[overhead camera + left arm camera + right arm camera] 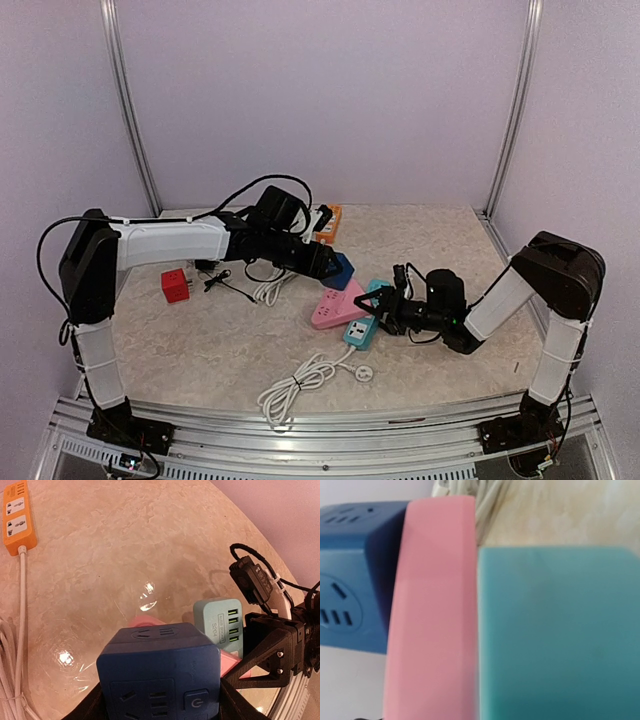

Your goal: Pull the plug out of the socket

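Left claw (326,263) clamps the blue cube (160,665), right claw (378,303) unclear to us; we have pulled it off the pink strip (335,306).

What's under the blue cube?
A pink power strip peeks out beneath the blue cube. The cube covers where they met, so any plug there is hidden.

On your tabletop (200,340), mid-field, cube (340,270) held in the air above the far end of the wedge strip (335,305), USB strip (362,325) touching that strip's right side, coiled cord (300,385) in front nearer you, small cube (175,285) off to your left, long strip (330,222) at the back.
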Action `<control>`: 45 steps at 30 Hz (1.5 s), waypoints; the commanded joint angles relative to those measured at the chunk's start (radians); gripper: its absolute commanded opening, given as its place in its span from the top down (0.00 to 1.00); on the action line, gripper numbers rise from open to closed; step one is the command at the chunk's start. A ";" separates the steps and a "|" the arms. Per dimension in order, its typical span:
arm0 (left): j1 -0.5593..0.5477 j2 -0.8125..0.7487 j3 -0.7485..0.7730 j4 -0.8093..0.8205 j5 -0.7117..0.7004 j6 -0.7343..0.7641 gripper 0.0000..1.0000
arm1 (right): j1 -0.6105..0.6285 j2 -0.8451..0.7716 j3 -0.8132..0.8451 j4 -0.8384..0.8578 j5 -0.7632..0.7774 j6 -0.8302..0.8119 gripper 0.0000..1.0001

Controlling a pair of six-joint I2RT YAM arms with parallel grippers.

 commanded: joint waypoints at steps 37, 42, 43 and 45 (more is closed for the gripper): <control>0.412 -0.817 -0.918 0.153 0.073 -0.290 0.75 | -0.039 0.037 0.000 -0.105 0.078 0.008 1.00; 0.550 -0.862 -1.026 0.208 0.177 -0.299 0.74 | -0.037 0.036 0.008 -0.114 0.076 0.004 1.00; 0.558 -0.858 -1.032 0.217 0.189 -0.305 0.74 | -0.038 0.035 0.009 -0.117 0.076 0.003 1.00; 0.578 -0.831 -1.032 0.240 0.206 -0.311 0.72 | -0.038 0.034 0.010 -0.114 0.077 0.002 1.00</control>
